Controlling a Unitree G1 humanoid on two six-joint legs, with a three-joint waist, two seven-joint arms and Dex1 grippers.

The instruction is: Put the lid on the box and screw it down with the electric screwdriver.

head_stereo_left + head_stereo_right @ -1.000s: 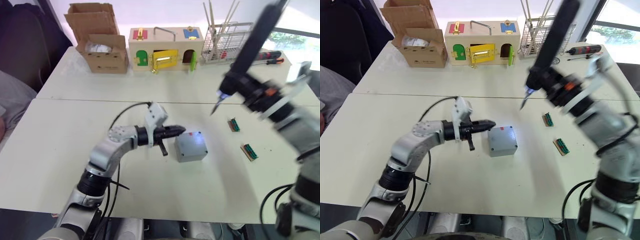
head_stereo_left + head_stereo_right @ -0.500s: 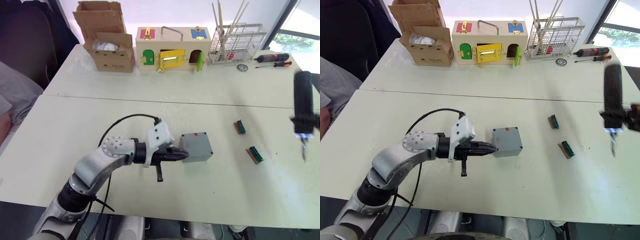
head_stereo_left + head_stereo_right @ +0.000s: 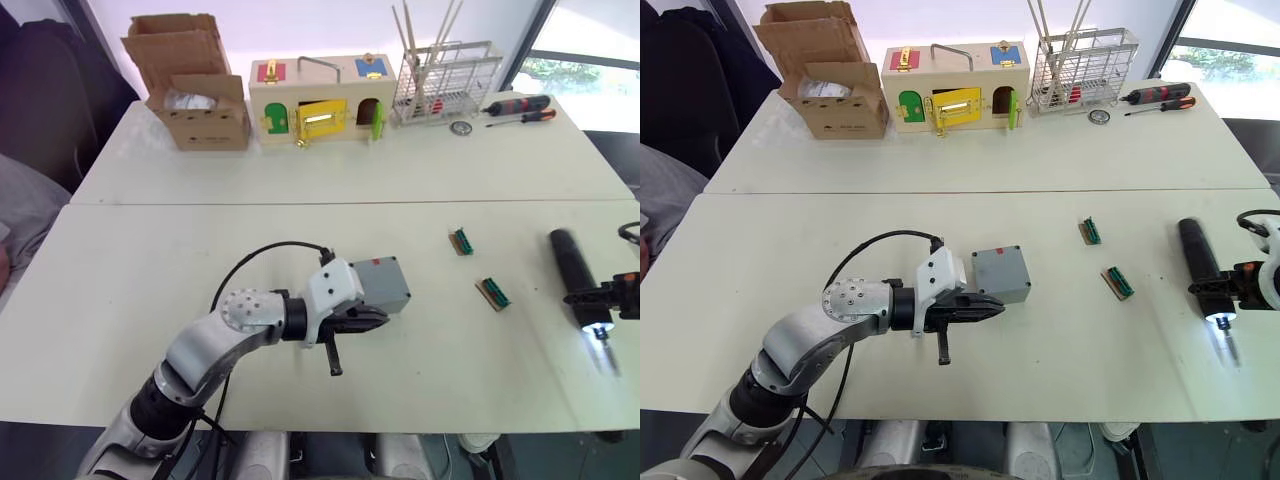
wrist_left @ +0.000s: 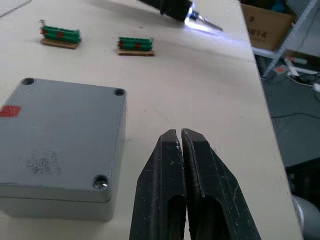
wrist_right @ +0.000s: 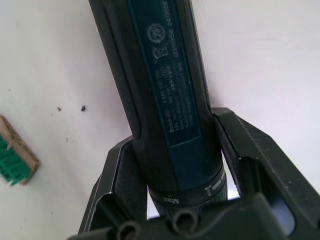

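The left wrist view showed the top of the box point(image 4: 55, 145) up close: the lid point(image 4: 62, 132) sat on it, with screw holes at three corners and a red mark near one edge. The head views showed those holes only faintly, but they showed the whole bench point(image 3: 150, 270). The box stood near the middle of the front bench, a little toward the front edge. The left arm reached across low over the bench, and the left gripper point(image 3: 372, 322) lay just beside the box with its fingers point(image 4: 170, 165) pressed together, holding nothing. Near the right edge, the screwdriver point(image 3: 1198, 262) lay flat with its light on. The right wrist view showed the right gripper point(image 5: 192, 165) clamped around the screwdriver's thick end.
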